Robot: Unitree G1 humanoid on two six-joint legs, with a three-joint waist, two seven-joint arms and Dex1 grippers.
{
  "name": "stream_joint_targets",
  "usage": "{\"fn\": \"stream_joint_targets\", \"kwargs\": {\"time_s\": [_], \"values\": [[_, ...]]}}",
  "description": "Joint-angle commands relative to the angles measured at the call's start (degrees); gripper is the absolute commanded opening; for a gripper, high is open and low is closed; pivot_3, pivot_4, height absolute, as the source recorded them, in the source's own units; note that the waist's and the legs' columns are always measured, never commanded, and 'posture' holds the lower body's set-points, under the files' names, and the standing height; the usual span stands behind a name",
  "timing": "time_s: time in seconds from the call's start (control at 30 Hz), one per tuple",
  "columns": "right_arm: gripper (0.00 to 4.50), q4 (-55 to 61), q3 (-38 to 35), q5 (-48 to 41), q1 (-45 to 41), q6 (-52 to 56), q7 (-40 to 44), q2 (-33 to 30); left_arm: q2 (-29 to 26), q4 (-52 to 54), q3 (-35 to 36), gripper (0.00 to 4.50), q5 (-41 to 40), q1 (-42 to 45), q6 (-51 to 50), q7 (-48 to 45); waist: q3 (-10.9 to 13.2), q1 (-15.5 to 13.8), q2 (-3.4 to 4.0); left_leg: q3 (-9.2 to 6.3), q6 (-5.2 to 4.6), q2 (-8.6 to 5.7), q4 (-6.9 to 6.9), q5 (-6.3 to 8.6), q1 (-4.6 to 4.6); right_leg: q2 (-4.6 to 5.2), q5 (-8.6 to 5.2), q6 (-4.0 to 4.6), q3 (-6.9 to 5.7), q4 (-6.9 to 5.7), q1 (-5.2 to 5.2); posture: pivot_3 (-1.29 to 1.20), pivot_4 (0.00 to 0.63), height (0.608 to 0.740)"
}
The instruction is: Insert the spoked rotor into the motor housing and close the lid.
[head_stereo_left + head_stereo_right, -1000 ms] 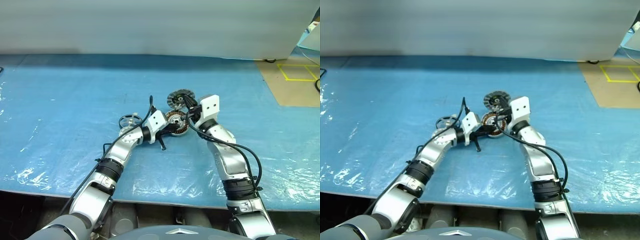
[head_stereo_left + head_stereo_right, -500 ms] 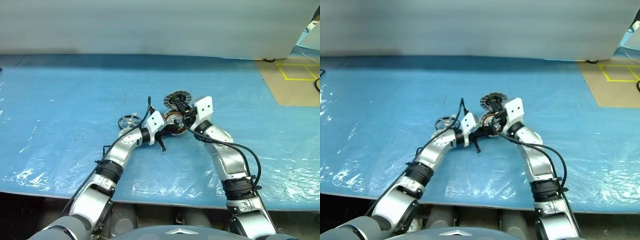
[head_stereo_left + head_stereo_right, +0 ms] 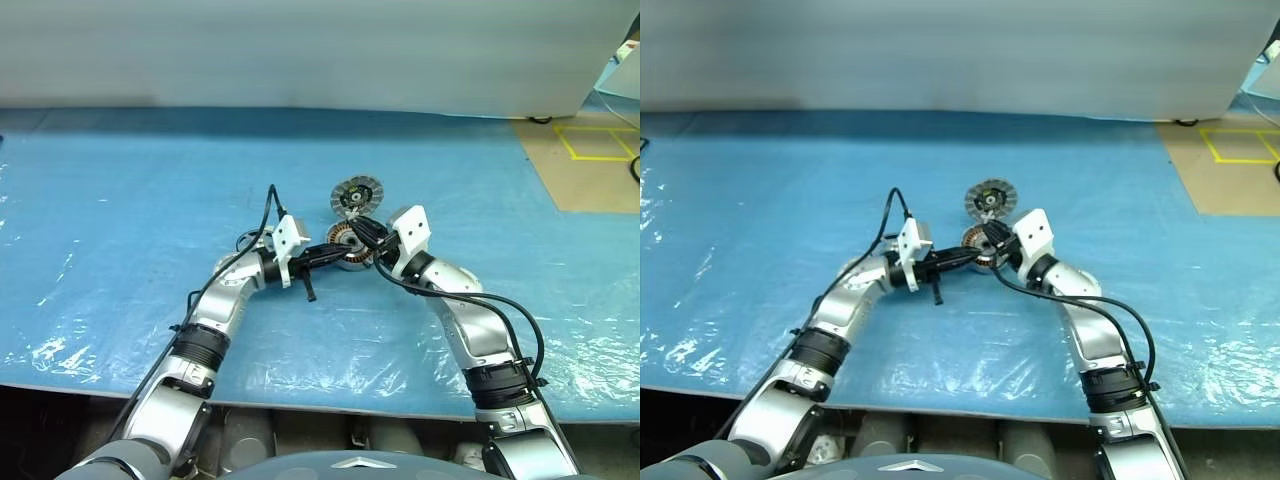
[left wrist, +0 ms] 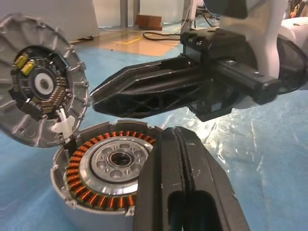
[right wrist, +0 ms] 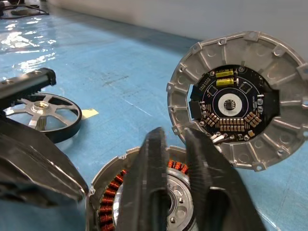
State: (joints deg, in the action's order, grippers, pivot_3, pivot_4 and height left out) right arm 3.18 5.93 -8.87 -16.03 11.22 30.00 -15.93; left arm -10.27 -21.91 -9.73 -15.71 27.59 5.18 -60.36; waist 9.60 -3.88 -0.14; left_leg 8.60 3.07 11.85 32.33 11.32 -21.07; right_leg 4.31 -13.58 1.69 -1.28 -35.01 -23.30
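The motor housing (image 4: 103,168), a silver can with copper windings, sits open on the blue sheet (image 3: 120,190). The lid (image 5: 236,103) stands tilted on edge just behind it, circuit-board face showing, its lower edge at the housing's rim. The spoked rotor (image 5: 45,113) lies flat on the sheet to the left of the housing. My left gripper (image 4: 175,134) is shut and empty, its tip over the housing's near rim. From the right, my right gripper (image 5: 172,135) points at the housing with its fingers slightly parted and nothing between them, a little short of the lid.
Blue plastic sheeting covers the whole table; its front edge (image 3: 330,405) runs below my arms. A brown floor patch with yellow tape (image 3: 590,150) lies at the far right. A pale wall (image 3: 300,50) closes off the back.
My right gripper has drawn back from the lid and its fingers have parted; the lid stays standing behind the housing. My left arm has shifted left; its gripper stays shut.
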Motion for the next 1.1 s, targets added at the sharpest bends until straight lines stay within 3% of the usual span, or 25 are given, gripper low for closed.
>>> {"fn": "stream_joint_targets", "kwargs": {"time_s": [0.03, 0.17, 0.27, 0.33, 0.37, 0.6, 1.1], "values": [[1.55, 1.0, 0.6, 0.4, -0.5, -0.7, 0.5, 0.0, -1.0, 3.9, 1.6, 0.0, -2.3, -1.0, -0.7, -1.0, 0.0, 0.0, 0.0, 0.0, 0.0, 0.0, 0.0, 0.0, 0.0, 0.0, -0.03, 0.05, 0.0, 0.01, 0.0, 0.0, 0.15, 0.74], [1.55, 0.1, 1.1, 0.9, -1.0, -0.5, 0.4, 0.1, -2.8, 4.6, 2.7, 0.0, -2.2, -2.1, -0.6, -0.6, 0.0, 0.0, 0.0, 0.0, 0.0, 0.0, 0.0, 0.0, 0.0, 0.0, -0.05, 0.08, 0.0, 0.01, 0.0, 0.0, 0.15, 0.74], [0.94, -1.2, 0.5, 1.7, -1.9, 0.0, -1.6, 0.5, -3.7, 4.7, 3.4, 0.0, -2.1, -2.4, -0.2, -0.1, 0.0, 0.1, 0.0, 0.0, 0.0, 0.01, 0.0, 0.0, 0.01, -0.01, -0.04, 0.08, 0.0, 0.01, 0.0, 0.0, 0.15, 0.74], [0.19, -2.0, 0.4, 2.1, -2.5, 0.7, -2.2, 0.3, -4.0, 5.0, 4.2, 0.0, -2.5, -2.6, -0.3, 0.3, 0.0, 0.1, 0.0, 0.0, 0.01, 0.0, 0.01, 0.0, 0.0, 0.0, -0.04, 0.08, 0.0, 0.01, 0.0, 0.0, 0.15, 0.74], [0.04, -2.4, 0.3, 2.2, -2.9, 1.6, -2.8, 0.4, -4.2, 5.1, 4.5, 0.0, -2.5, -2.7, -0.3, 0.3, 0.0, 0.0, 0.0, 0.0, 0.0, 0.0, 0.01, 0.0, 0.0, -0.01, -0.04, 0.08, 0.0, 0.01, 0.0, 0.0, 0.15, 0.74], [0.04, -3.2, 0.4, 2.3, -4.8, 6.1, -4.4, 0.8, -5.4, 5.7, 5.1, 0.0, -2.6, -3.5, -0.3, 0.6, 0.0, 0.0, 0.0, 0.0, 0.01, 0.0, 0.01, 0.0, 0.0, -0.01, 0.03, -0.05, 0.0, 0.0, 0.0, 0.0, 0.15, 0.74], [0.04, -2.9, 5.0, 5.5, -2.3, 9.2, 0.2, -3.3, -5.5, 5.0, 5.0, 0.0, -2.0, -3.7, 0.2, 0.9, 0.0, 0.0, 0.0, 0.0, 0.01, 0.01, 0.04, 0.0, 0.07, -0.01, 0.03, -0.05, 0.0, -0.08, 0.03, 0.0, 0.15, 0.74]]}}
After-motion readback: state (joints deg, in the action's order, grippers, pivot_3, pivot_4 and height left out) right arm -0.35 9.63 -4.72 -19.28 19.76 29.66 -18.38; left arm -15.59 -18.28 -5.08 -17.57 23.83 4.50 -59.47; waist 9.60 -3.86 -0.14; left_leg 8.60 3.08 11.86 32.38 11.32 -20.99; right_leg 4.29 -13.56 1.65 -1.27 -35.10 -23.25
